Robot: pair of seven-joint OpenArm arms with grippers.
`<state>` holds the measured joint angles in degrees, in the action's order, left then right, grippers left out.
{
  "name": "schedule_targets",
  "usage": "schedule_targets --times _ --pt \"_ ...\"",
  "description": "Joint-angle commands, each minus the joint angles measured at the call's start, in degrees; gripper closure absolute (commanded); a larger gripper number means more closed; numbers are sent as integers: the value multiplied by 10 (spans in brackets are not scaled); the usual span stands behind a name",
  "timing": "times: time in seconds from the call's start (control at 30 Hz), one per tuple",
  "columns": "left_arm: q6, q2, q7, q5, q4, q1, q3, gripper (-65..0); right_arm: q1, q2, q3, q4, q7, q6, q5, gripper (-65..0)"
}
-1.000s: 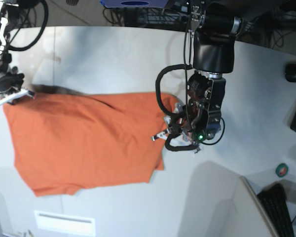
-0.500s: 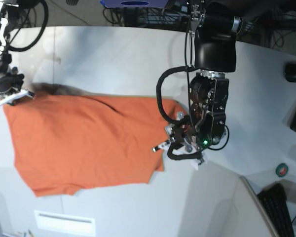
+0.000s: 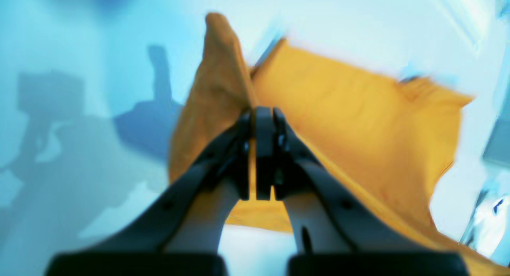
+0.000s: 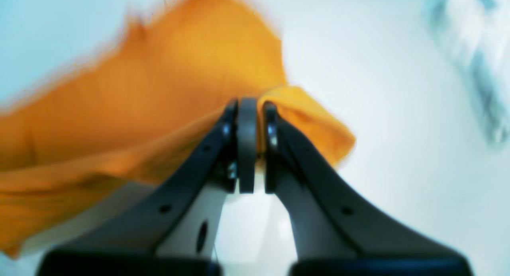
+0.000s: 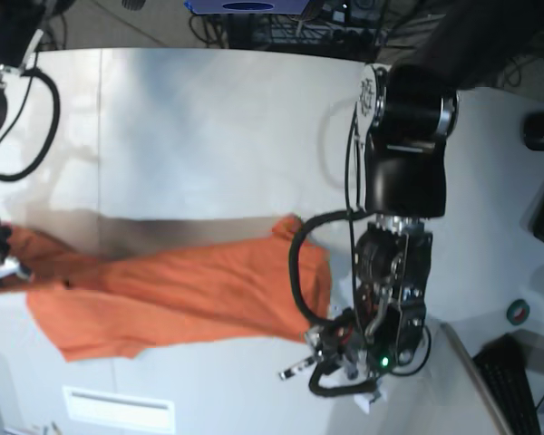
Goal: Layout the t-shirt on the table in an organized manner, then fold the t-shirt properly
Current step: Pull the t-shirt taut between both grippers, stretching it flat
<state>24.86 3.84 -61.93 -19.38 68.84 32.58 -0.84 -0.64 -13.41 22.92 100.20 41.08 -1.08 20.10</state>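
Note:
The orange t-shirt (image 5: pixel 181 290) lies stretched into a narrow band across the white table (image 5: pixel 208 136). My left gripper (image 5: pixel 310 349) is shut on its right-hand edge, low in the base view. The left wrist view shows those jaws (image 3: pixel 257 112) pinching a raised fold of the shirt (image 3: pixel 358 116). My right gripper (image 5: pixel 2 269) is shut on the shirt's left-hand end at the table's left edge. The right wrist view shows it (image 4: pixel 247 104) clamped on a corner of the cloth (image 4: pixel 159 81). The neck tag is hidden.
A green tape roll (image 5: pixel 519 313), a black keyboard (image 5: pixel 517 381) and a black mouse (image 5: pixel 542 133) lie at the right. A white label plate (image 5: pixel 118 410) sits near the bottom edge. A seam line (image 5: pixel 100 136) runs down the table. Cables hang at the back.
Both grippers have moved toward the bottom of the base view, dragging the shirt with them. The cloth has gone from a broad spread to a narrower, partly doubled band.

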Motion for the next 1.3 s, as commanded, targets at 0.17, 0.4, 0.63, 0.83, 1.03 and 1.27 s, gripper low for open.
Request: schedule_targets --times 0.17,0.4,0.63,0.83,1.03,1.27 --pt "-5 28 72 -1 -131 198 -1 0 -180 -72 2 -70 -17 0 -1 0" --pt "-5 49 95 -2 -196 371 1 0 -348 -131 -29 -83 -17 1 -1 0" --pt "-3 47 40 -2 -39 251 -1 0 -268 -138 -53 -7 -17 1 -1 0" --pt "-3 35 7 4 113 38 -2 0 -92 -68 -24 4 -32 1 0 0" --pt "-4 23 11 4 140 -143 -2 0 64 -2 -26 -70 -133 1 0 0" --pt "-4 3 54 4 142 -270 -3 0 154 19 -28 -138 -192 1 0 0"
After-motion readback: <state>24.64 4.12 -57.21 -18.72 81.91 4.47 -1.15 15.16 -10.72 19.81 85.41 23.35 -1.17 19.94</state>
